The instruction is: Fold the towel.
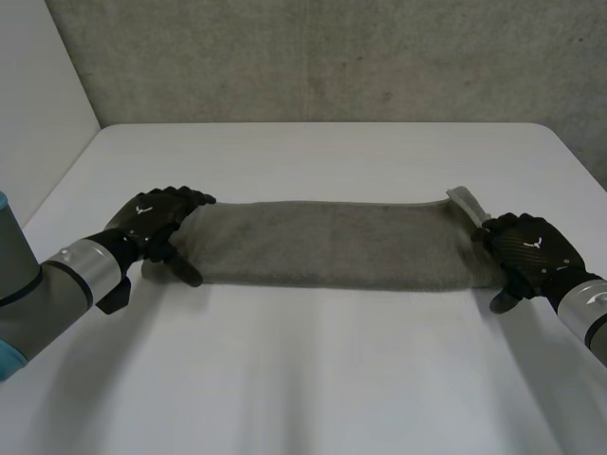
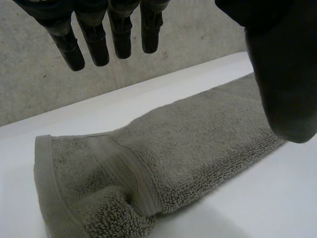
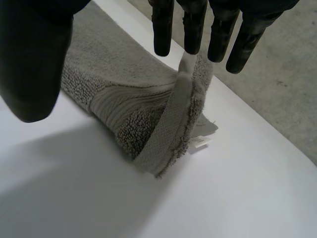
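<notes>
While the left robot hand (image 1: 156,218) hangs open-fingered over one short end of the towel (image 1: 332,242), the right robot hand (image 1: 531,248), fingers straight too, touches the raised hem (image 3: 176,106) opposite. The towel lies as a long strip on the counter (image 1: 313,379); an end-to-end fold seems next, needing firm pinches.

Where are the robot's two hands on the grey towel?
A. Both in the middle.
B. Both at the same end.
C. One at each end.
C: the left hand is at one end of the towel, the right hand at the other.
</notes>
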`<action>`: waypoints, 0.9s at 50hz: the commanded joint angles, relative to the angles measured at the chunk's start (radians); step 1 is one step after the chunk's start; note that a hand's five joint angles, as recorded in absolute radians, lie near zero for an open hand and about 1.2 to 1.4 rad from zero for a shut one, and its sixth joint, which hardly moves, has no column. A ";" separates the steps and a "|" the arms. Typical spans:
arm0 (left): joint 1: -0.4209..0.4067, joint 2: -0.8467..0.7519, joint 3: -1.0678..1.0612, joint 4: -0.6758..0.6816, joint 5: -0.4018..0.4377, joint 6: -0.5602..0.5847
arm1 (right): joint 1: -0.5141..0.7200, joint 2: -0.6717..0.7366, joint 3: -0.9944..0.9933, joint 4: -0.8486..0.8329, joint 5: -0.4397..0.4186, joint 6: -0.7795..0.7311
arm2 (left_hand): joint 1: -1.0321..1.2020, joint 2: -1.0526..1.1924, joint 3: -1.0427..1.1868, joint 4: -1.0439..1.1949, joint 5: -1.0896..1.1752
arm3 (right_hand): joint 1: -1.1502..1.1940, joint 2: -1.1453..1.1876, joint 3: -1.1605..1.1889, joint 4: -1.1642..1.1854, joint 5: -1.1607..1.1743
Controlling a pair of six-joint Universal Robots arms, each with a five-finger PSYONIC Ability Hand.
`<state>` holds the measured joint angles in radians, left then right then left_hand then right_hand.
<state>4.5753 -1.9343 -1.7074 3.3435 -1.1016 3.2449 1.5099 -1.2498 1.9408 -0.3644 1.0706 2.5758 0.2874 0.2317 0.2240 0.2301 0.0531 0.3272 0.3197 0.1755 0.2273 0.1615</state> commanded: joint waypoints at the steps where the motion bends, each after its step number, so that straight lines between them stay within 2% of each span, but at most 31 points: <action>1: 0.001 0.003 -0.023 0.030 0.000 0.001 | 0.000 0.032 -0.006 -0.007 -0.008 -0.086 | -0.118 -0.062 -0.049 -0.056 -0.053 | 0.081 0.088 -0.001 -0.053 0.072; 16: 0.004 0.002 -0.031 0.034 0.000 0.001 | -0.002 0.170 -0.106 -0.022 0.006 -0.174 | -0.118 -0.062 -0.049 -0.056 -0.053 | 0.183 0.191 -0.001 -0.053 0.175; 23: 0.004 0.002 -0.043 0.043 0.000 0.001 | -0.028 0.178 -0.123 -0.053 0.019 -0.177 | -0.118 -0.062 -0.049 -0.056 -0.053 | 0.236 0.244 -0.001 -0.053 0.228; 31: -0.001 0.002 -0.055 0.070 0.000 0.001 | -0.045 0.179 -0.128 -0.088 0.020 -0.180 | -0.118 -0.062 -0.049 -0.056 -0.053 | 0.412 0.420 -0.001 -0.053 0.404; 45: -0.003 0.002 -0.058 0.071 0.000 0.001 | -0.056 0.210 -0.141 -0.090 0.028 -0.184 | -0.118 -0.062 -0.049 -0.056 -0.053 | 0.419 0.426 -0.001 -0.053 0.410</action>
<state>4.5728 -1.9328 -1.7659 3.4153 -1.1014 3.2459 1.4550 -1.0482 1.8043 -0.4604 1.0948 2.3945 0.2873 0.2316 0.2240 0.2301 0.0530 0.7699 0.7639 0.1755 0.2273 0.5880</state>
